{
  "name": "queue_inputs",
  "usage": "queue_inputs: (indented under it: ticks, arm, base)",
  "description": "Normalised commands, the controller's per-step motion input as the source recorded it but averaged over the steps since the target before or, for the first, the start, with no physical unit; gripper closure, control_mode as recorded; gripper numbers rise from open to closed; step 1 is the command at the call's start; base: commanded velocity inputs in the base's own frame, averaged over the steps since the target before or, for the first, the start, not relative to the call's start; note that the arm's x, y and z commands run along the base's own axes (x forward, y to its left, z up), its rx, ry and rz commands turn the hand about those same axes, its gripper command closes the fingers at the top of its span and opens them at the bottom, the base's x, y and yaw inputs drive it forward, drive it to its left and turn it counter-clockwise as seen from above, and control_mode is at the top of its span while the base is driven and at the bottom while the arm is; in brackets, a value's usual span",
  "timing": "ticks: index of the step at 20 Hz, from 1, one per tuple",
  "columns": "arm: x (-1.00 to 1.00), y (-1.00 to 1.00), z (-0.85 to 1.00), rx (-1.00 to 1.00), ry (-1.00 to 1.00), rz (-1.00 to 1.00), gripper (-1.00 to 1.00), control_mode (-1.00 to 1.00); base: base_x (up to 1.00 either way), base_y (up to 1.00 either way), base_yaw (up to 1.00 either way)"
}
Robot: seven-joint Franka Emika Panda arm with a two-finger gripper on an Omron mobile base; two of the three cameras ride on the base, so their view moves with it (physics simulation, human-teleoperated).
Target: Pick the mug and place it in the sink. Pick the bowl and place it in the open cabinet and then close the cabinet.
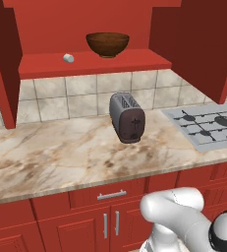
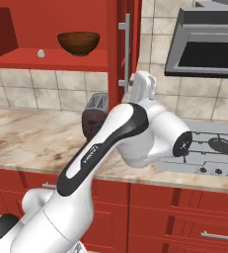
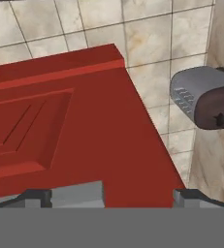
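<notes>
The dark brown bowl (image 1: 107, 44) (image 2: 78, 43) stands upright on the red shelf (image 1: 85, 65) of the open wall cabinet. Both cabinet doors are swung out. My gripper (image 3: 113, 197) is open, its fingertips (image 3: 36, 196) wide apart, right against the panelled face of the right door (image 3: 84, 121) (image 1: 198, 44). In the right base view my white hand (image 2: 143, 86) sits beside that door's edge, just below its long silver handle (image 2: 127, 49). Nothing is held. The sink and the mug are out of view.
A small pale cylinder (image 1: 69, 58) lies on the shelf left of the bowl. A grey toaster (image 1: 127, 118) (image 3: 205, 99) stands on the marble counter (image 1: 61, 152) below the cabinet. The stovetop (image 1: 208, 125) is to the right, a range hood (image 2: 204, 44) above it.
</notes>
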Motion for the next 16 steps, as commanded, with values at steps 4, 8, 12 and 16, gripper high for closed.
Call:
queue_inputs:
  ticks: [4, 8, 12, 16]
  arm:
    - [0.19, 0.0, 0.0, 0.02, -0.04, 0.19, -1.0, -1.0]
    - [0.01, 0.0, 0.0, 0.0, -0.07, 0.16, -1.0, -1.0]
    - [0.0, 0.16, 0.0, 0.0, -0.09, 0.12, -1.0, -1.0]
    - [0.0, 0.36, 0.0, 0.0, -0.1, 0.09, -1.0, -1.0]
  base:
    - [0.0, 0.0, 0.0]
    - [0.0, 0.0, 0.0]
    - [0.0, 0.0, 0.0]
    - [0.0, 0.0, 0.0]
